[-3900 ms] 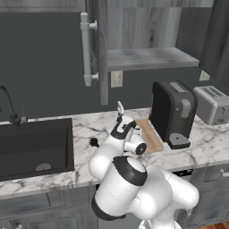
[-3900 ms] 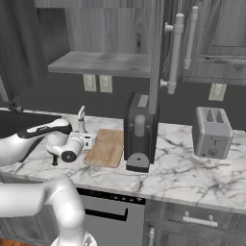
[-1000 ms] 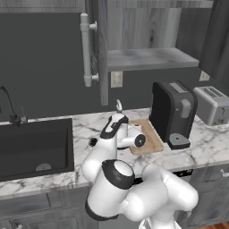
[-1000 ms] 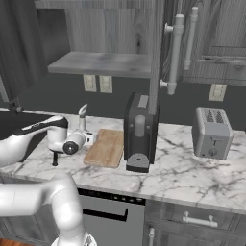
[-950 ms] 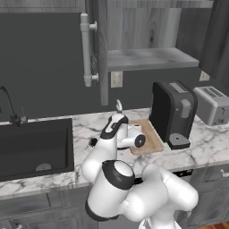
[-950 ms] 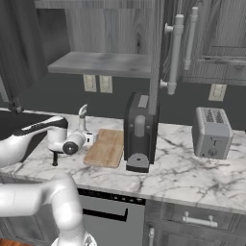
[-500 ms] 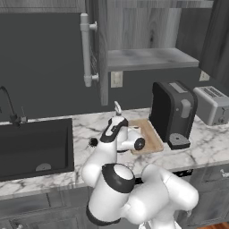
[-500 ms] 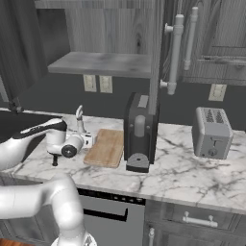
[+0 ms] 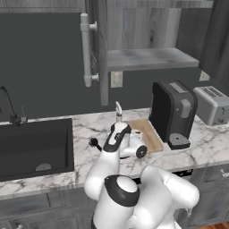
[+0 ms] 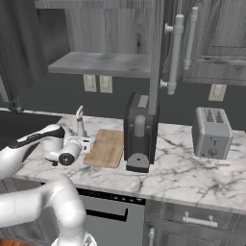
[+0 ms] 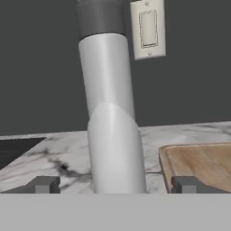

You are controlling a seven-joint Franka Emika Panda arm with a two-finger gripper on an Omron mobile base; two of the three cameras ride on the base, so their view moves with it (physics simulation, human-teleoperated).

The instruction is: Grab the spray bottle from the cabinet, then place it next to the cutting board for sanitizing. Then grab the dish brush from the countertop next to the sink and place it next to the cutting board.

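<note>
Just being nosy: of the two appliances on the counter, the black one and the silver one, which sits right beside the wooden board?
The black coffee machine: it stands right against the cutting board, while the silver toaster sits farther along the countertop.

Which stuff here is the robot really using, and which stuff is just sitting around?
For the job:
- spray bottle, standing between the open pincer fingers
- cutting board, right beside the bottle
- dish brush, lying on the countertop
- sink
- cabinet, open

Just sitting around:
- coffee machine
- toaster
- wall outlets
</note>
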